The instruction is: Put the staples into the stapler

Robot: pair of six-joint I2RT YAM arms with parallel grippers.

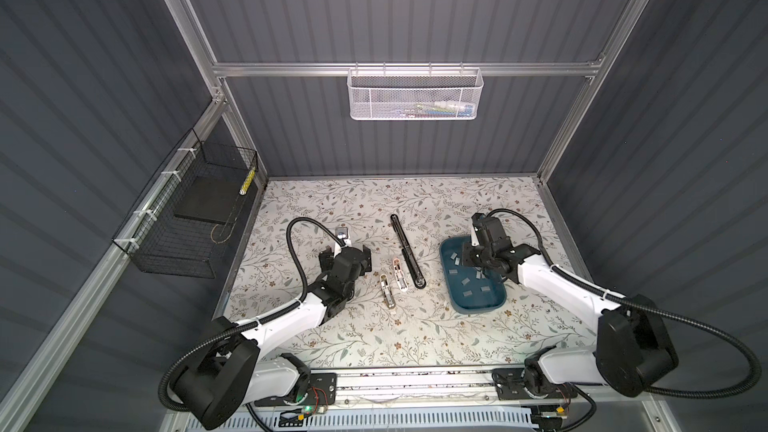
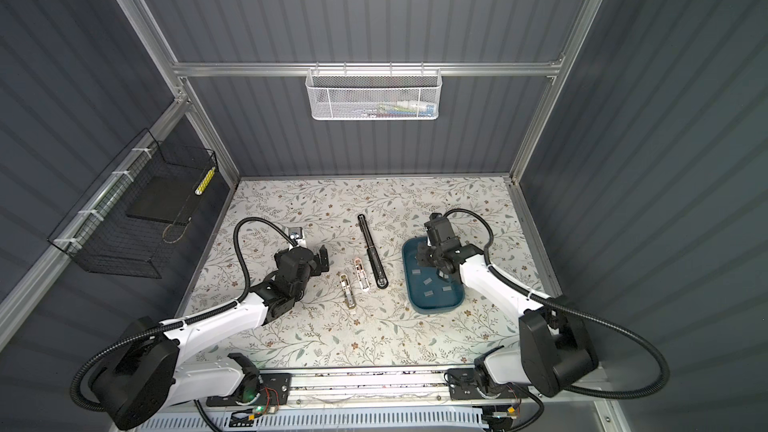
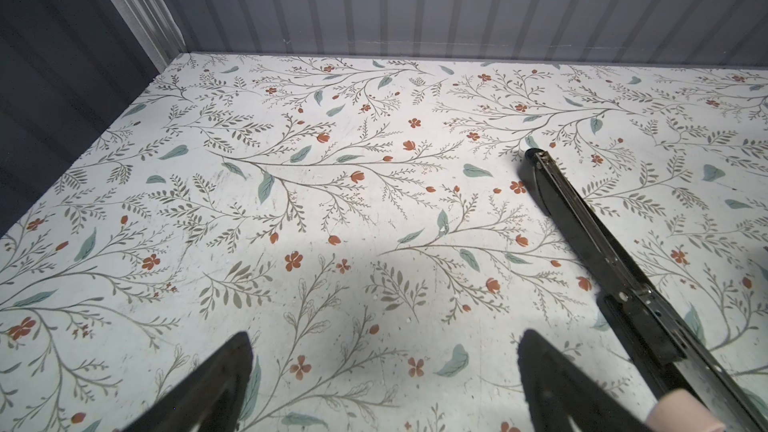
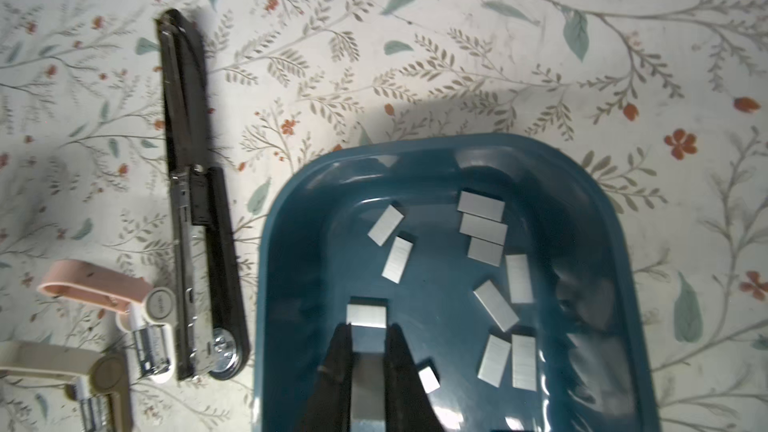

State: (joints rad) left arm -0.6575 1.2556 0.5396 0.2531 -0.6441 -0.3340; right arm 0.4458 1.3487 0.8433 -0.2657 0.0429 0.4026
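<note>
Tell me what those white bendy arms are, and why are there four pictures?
They are two robot arms with pinching grippers. Two pictures look down from above, side by side; the others come from a camera on each wrist. On the flowery table lie a long black stapler, opened out, two small staplers, one pink and one beige, and a teal tray of grey staple strips. The right gripper is shut on one staple strip at the tray. The left gripper is open, holding nothing.
</note>
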